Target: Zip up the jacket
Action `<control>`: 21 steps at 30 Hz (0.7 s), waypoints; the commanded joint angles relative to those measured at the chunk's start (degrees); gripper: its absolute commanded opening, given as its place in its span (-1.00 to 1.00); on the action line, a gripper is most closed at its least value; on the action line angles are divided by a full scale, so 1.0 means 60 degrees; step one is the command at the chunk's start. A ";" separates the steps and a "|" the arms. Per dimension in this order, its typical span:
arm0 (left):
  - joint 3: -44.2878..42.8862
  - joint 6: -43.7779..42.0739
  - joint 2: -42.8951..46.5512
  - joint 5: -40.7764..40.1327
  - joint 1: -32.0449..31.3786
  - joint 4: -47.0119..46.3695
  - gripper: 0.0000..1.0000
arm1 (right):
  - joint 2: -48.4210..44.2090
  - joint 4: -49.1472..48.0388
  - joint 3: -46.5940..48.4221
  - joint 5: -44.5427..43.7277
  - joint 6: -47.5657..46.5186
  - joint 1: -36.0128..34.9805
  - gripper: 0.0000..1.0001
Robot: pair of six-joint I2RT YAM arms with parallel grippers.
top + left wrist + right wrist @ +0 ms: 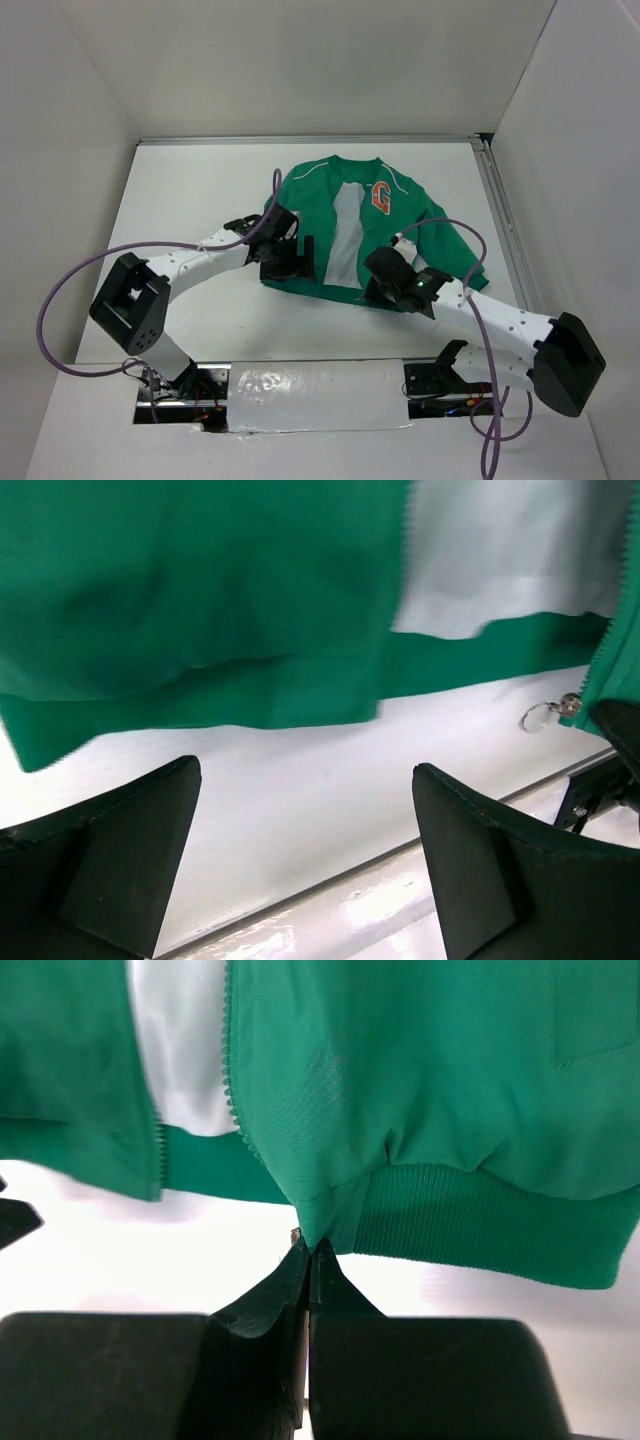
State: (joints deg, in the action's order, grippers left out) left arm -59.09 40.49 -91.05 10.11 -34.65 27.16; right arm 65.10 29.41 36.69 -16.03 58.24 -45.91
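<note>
From here I see the jacket (385, 235) lying flat on the desk (200, 200), a little right of the middle, with its collar toward the far edge and its hem toward the near edge. The front is unzipped. The two green panels lie apart, and a strip of white lining (347, 235) shows between them from collar to hem. The orange G patch (381, 198) sits on the chest of the panel nearer the right edge of the desk.

My right claw (310, 1250) is at the bottom corner of that same panel, where the zip teeth meet the ribbed hem. Its two fingers are pressed flat together. The fabric puckers down into their tips, so I take it they are clamped on the hem corner, though the pinch point itself is hard to make out. In the left wrist view a small metal zip pull (545, 716) with a ring lies at that corner, just beside one dark finger of the right claw.

My left claw (305, 770) has its fingers wide apart and holds nothing. It is just on the near side of the other panel's hem, above bare desk, and is not touching the cloth.
</note>
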 commanded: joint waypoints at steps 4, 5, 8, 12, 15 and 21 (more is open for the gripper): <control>-0.1634 -0.0141 -0.0600 -0.1641 -0.0815 0.1713 0.99 | -0.1328 -0.0448 -0.0635 0.0445 -0.0726 0.0517 -1.00; -0.1810 -0.0185 -0.0776 -0.1974 -0.0889 0.1830 0.98 | -0.1546 -0.0463 -0.0766 0.0489 -0.0799 0.0648 -1.00; -0.2265 -0.0872 -0.1450 -0.2256 -0.1167 0.1803 0.99 | -0.1826 -0.0725 -0.1030 0.0767 -0.1048 0.0970 -1.00; -0.2091 -0.2367 -0.1919 -0.1495 -0.1212 0.0866 0.99 | -0.1959 -0.1136 -0.1295 0.1280 -0.1400 0.1322 -1.00; -0.2134 -0.2791 -0.2256 -0.1451 -0.1255 0.0689 0.98 | -0.1988 -0.1327 -0.1397 0.1573 -0.1649 0.1557 -1.00; -0.2339 -0.2325 -0.3018 -0.1934 -0.1387 0.0967 0.99 | -0.1959 -0.1576 -0.1676 0.1954 -0.1899 0.1938 -1.00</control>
State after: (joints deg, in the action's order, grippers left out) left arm -71.90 27.11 -106.91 -0.12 -42.59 32.56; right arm 54.13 23.27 27.42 -5.61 48.66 -35.38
